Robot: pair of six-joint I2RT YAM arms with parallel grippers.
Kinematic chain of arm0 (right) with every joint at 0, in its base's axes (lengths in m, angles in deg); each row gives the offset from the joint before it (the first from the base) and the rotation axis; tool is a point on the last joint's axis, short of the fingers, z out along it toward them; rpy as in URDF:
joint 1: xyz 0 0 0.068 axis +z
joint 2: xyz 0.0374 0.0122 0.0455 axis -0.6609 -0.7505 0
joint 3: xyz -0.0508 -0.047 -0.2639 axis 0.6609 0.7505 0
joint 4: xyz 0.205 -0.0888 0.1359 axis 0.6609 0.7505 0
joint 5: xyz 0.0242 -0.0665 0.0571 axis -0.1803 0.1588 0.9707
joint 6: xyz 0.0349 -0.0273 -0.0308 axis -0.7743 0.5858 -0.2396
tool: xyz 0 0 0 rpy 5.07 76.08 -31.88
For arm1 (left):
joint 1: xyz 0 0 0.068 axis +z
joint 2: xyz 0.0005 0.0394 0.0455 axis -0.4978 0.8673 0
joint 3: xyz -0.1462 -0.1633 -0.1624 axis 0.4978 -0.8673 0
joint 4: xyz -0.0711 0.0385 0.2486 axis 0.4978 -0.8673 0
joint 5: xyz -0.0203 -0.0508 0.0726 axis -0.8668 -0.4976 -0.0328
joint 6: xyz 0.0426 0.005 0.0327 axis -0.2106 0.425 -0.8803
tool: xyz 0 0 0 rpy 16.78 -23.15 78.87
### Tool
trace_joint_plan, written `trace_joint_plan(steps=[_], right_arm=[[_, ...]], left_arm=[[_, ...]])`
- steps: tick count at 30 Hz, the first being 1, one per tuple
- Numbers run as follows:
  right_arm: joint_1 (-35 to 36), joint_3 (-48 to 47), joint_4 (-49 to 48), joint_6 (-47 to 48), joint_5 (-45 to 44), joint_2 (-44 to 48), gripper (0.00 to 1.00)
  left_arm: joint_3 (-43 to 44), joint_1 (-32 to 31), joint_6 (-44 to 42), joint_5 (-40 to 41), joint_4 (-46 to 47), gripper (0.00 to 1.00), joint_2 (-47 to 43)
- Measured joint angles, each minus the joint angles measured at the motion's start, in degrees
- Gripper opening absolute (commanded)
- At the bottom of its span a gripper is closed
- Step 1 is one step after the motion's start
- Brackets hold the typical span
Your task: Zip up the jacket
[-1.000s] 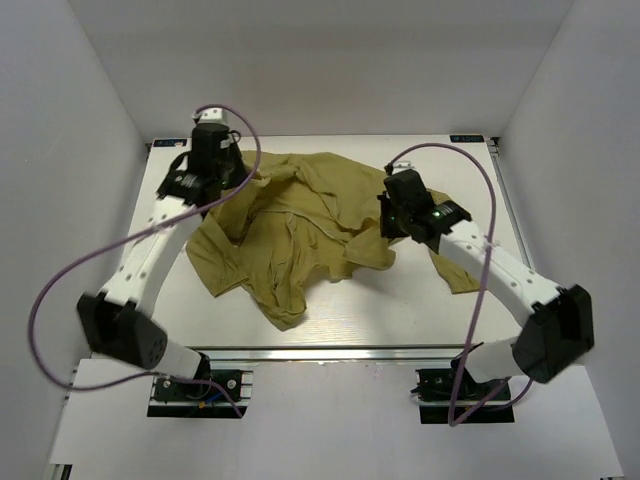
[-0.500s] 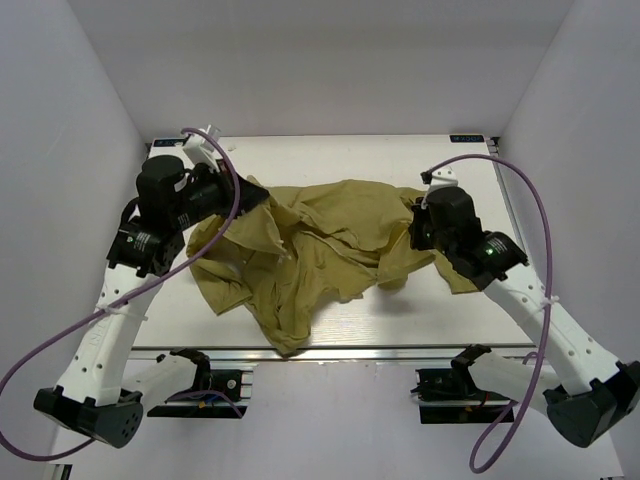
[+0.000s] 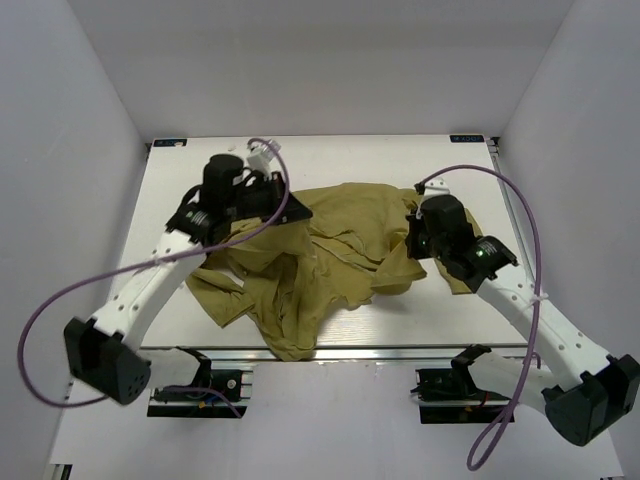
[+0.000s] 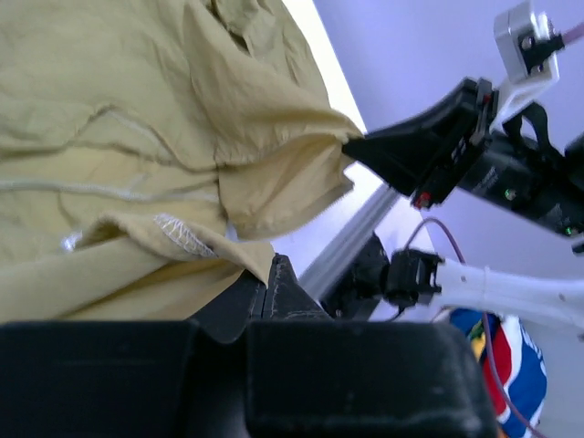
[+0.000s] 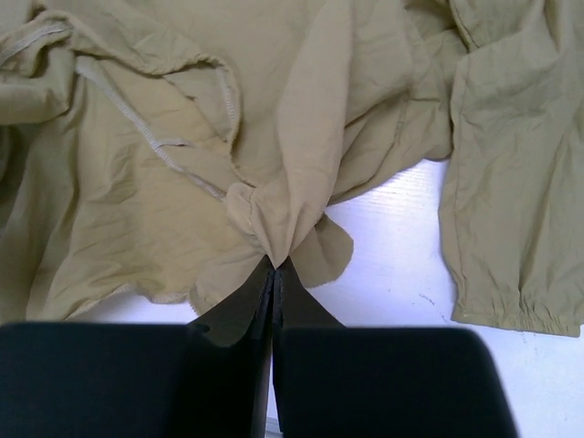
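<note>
Straightening comes first: the jacket (image 3: 335, 250) lies bunched mid-desk (image 3: 400, 160), left fingers (image 4: 290, 297) pinched shut on its left fold, right fingers (image 5: 239, 310) shut on a gathered tuft. Next, I judge: draw apart gently to expose the zipper, apparently buried.

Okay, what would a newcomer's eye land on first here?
A crumpled olive jacket sprawls across the middle of the white table. Both grippers are shut on it: the left gripper holds an edge on its left side, the right gripper a bunched fold on its right.
</note>
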Motion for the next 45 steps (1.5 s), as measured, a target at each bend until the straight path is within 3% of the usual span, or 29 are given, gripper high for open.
trace_joint_plan(steps=[3, 7, 10, 13, 16, 18, 19, 20, 21, 22, 25, 30, 34, 38, 42, 45], right_arm=[[-3.50, -2.08, -0.48, -0.02, 1.20, -3.63, 0.00], [-11.98, -11.76, -3.13, -0.26, 5.31, -12.81, 0.00], [-17.70, -24.52, -4.35, -0.92, 7.45, -22.56, 0.00], [-21.68, -39.45, -6.40, -2.05, 8.83, -33.46, 0.00], [-24.83, -55.17, -7.06, -5.14, 8.81, -45.64, 0.00], [-27.19, -67.23, -7.04, -7.82, 8.50, -55.54, 0.00], [-28.15, -71.54, -7.67, -8.79, 8.90, -59.76, 0.18], [-29.14, -74.95, -8.15, -9.75, 9.70, -63.54, 0.35], [-29.88, -76.54, -8.66, -10.38, 10.67, -66.49, 0.57], [-30.49, -76.63, -8.70, -11.02, 11.65, -68.13, 0.89], [-31.69, -70.64, -8.57, -9.62, 15.13, -69.51, 0.89], [-29.81, -55.04, -6.80, -5.79, 17.66, -61.79, 0.89], [-27.28, -45.05, -5.75, -3.15, 15.74, -50.77, 0.89], [-26.60, -35.65, -6.58, -1.90, 12.24, -42.21, 0.89], [-27.85, -33.48, -5.18, -1.33, 8.94, -45.24, 0.89], [-29.55, -34.69, -3.04, -1.29, 8.46, -51.71, 0.89]], left_arm=[[6.10, -0.85, -0.07, 4.00, 0.87, 0.00, 7.48], [21.66, 1.25, 0.15, 7.74, 3.04, 0.00, 20.96], [37.94, 5.31, 1.81, 6.69, 4.63, 0.00, 33.90], [59.47, 8.96, 4.66, 5.73, 7.98, 0.00, 50.71], [68.48, 11.52, 9.81, 6.36, 17.53, 0.00, 62.51], [68.39, 12.57, 13.92, 8.46, 24.13, 0.20, 67.93], [68.85, 12.85, 15.54, 9.66, 26.64, 0.40, 71.06], [69.81, 13.00, 16.57, 10.29, 28.13, 0.97, 74.03], [70.75, 13.05, 17.94, 10.73, 29.92, 0.98, 77.33], [70.75, 13.07, 18.84, 10.88, 30.73, 0.98, 79.49], [67.23, 12.76, 19.87, 10.71, 30.75, 0.98, 81.99], [61.44, 11.82, 16.44, 8.39, 29.22, 0.98, 76.89], [51.12, 9.99, 11.43, 6.86, 25.99, 0.98, 63.78], [34.62, 4.44, 5.57, 7.48, 23.15, 0.98, 45.62], [18.73, -4.09, 3.45, 7.17, 20.17, 0.98, 33.11], [7.45, -8.33, 3.23, 6.29, 16.98, 0.98, 29.57]])
